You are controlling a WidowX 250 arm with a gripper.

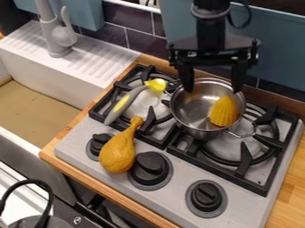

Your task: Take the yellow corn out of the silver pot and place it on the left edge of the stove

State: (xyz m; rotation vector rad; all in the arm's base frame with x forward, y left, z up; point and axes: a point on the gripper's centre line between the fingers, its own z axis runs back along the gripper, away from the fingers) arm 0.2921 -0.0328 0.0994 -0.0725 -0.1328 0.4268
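The black arm comes in from the top edge and hangs almost straight down at the stove's (243, 213) back edge, its claw (212, 87) pointing down over the metal pot (191, 113). The claw is spread wide and grips nothing, one finger over the pot's left rim, the other near its right rim. The yellow corn (224, 112) leans inside the pot, toward the right wall. The arm's upper part is cut off, and the pot hides part of the grates. A grey-handled utensil (126, 105) with a yellow-green head lies over the left burner; its exact kind is hard to tell. The yellow-orange drumstick (119, 152) lies nearer the stove's front edge, partly covering a knob (97, 144).
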